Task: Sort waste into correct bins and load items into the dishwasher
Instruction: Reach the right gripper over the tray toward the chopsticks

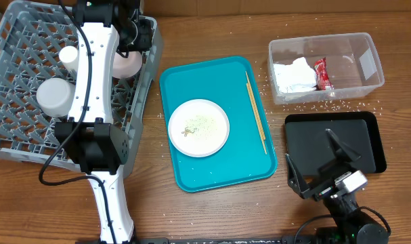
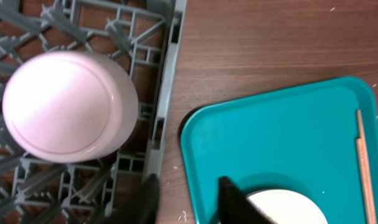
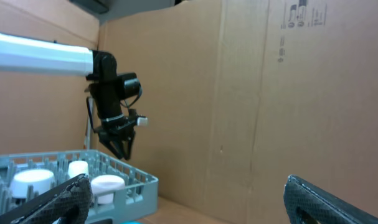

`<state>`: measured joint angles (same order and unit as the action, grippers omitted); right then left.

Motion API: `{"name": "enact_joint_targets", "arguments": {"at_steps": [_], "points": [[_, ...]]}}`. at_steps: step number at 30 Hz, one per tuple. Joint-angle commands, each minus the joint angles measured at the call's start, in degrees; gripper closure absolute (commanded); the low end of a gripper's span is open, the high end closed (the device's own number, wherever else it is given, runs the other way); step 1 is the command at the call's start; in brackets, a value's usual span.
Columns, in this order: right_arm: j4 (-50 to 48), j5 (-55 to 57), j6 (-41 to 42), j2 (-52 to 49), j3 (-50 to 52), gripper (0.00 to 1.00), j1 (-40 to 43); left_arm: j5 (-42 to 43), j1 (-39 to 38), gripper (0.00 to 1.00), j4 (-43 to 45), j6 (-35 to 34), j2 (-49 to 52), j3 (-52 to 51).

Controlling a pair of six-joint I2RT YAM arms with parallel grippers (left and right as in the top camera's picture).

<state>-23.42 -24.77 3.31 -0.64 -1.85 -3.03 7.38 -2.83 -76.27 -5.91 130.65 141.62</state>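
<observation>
Left gripper (image 2: 189,190): fingers narrowed but apart, nothing between them, hanging above the dish rack's (image 2: 169,74) right wall, upper left of the overhead frame. Right gripper (image 1: 318,166): spread wide, empty, lower right by the black tray (image 1: 361,129). Pale bowl (image 2: 67,106) sits inside the rack just beside that wall, mouth down, base up; round, so no long axis. Small white plate (image 1: 198,127) lies flat, face up, mid-frame on the teal tray (image 1: 219,169), rice grains (image 1: 191,129) on it. Risks, my reading: racking the plate unscraped would shed rice through the lattice; a low sideways move could clip the wall or nudge the bowl.
</observation>
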Motion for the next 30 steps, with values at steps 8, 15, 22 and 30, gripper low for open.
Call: {"name": "enact_joint_targets", "arguments": {"at_steps": [8,15,22,30], "points": [[30.01,2.73,-2.29,-23.76,-32.72,0.00,0.11,-1.53,4.02,0.00,4.02,-14.25,-1.44,4.81],[59.74,-6.12,-1.92,-54.45,-66.07,0.00,0.11,-1.62,5.84,0.00,4.02,-18.53,-1.44,4.79],[54.71,-23.87,10.49,-73.37,-75.38,0.02,-0.15,-1.60,5.81,0.00,3.89,-18.53,-1.44,4.79],[64.81,9.84,10.14,-86.95,-75.45,0.18,-13.14,-1.60,5.81,0.00,3.91,-18.53,-1.44,4.79]]}}
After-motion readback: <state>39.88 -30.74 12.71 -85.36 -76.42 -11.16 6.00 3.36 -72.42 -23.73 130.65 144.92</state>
